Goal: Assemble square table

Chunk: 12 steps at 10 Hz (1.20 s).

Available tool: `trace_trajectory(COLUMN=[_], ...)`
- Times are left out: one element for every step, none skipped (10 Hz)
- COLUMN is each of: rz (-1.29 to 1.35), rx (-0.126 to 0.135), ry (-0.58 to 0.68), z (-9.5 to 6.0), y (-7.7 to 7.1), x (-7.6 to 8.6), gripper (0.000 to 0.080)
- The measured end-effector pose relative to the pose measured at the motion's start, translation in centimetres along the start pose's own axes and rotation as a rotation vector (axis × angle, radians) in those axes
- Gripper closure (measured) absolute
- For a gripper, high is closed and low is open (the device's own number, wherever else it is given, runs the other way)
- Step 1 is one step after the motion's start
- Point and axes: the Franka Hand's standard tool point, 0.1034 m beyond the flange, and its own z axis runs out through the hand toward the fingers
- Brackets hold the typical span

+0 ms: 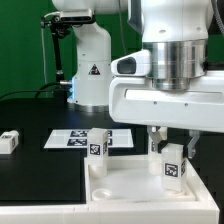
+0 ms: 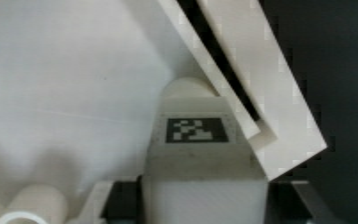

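The white square table top [image 1: 125,190] lies at the front, open side up. One white leg [image 1: 97,147] stands upright on it near its far left corner. My gripper [image 1: 171,148] is shut on a second white leg [image 1: 173,168] with a tag, held upright at the top's right side, its lower end at or just above the surface. In the wrist view this leg [image 2: 197,135] sits between my dark fingers [image 2: 128,202], with the top's raised rim [image 2: 247,85] running diagonally past it. My gripper [image 2: 211,208] is closed on it.
The marker board [image 1: 75,138] lies flat on the black table behind the table top. Another white leg [image 1: 9,141] lies at the exterior view's far left. A rounded white part [image 2: 25,205] shows beside my fingers in the wrist view. The robot base [image 1: 90,70] stands at the back.
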Motion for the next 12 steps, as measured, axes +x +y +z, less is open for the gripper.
trace_trajectory(rz=[0.139,0.241,0.308,0.433,0.46,0.439,0.4,0.352,0.299,0.231,0.151,0.088], rx=[0.0,0.005,0.005,-0.002,-0.001,-0.002,-0.001,-0.002,-0.002,-0.002,-0.002,-0.002], ry=[0.001,-0.001,-0.003,-0.009,-0.009,-0.008,-0.008,-0.009,-0.009,-0.008,-0.008,-0.008], z=[0.02,0.01,0.0,-0.01,-0.01,0.0,0.02,0.1,0.07,0.04,0.05,0.05], y=[0.02,0.03,0.1,0.16,0.15,0.16,0.15,0.1,0.09,0.1,0.14,0.15], x=[0.03,0.15,0.22,0.14,0.15,0.14,0.11,-0.07,-0.07,-0.03,0.01,0.03], gripper=[0.0515,0.0515,0.0515,0.0515,0.0515,0.0514,0.0514,0.029,0.029,0.018,0.0159,0.0159])
